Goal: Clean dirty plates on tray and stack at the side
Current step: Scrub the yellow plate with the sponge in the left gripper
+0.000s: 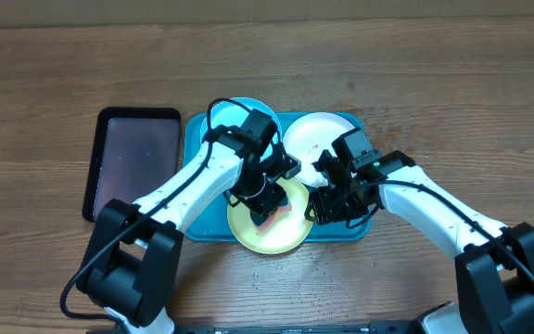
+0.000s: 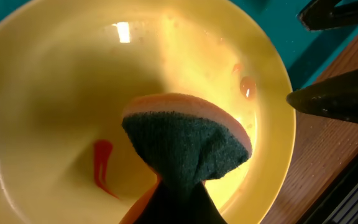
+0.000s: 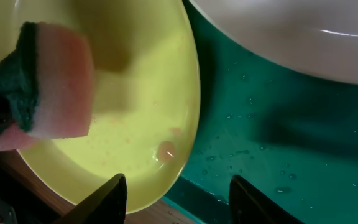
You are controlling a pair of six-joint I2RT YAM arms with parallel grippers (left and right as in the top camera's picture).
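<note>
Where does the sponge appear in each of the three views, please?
Overhead: sponge at centre, over the yellow-green plate.
Left wrist: lower centre, green scouring face toward the camera.
Right wrist: upper left, pink side showing.
Shared landmark: the yellow-green plate beneath it, on the turquoise tray.

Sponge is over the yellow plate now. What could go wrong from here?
1. The yellow-green plate overhangs the near rim of the tray, and the right claw stands open around its edge, not gripping; scrubbing could tip or slide it.
2. The sponge in the left claw sits beside the red smear, so a short stroke might miss it.
</note>
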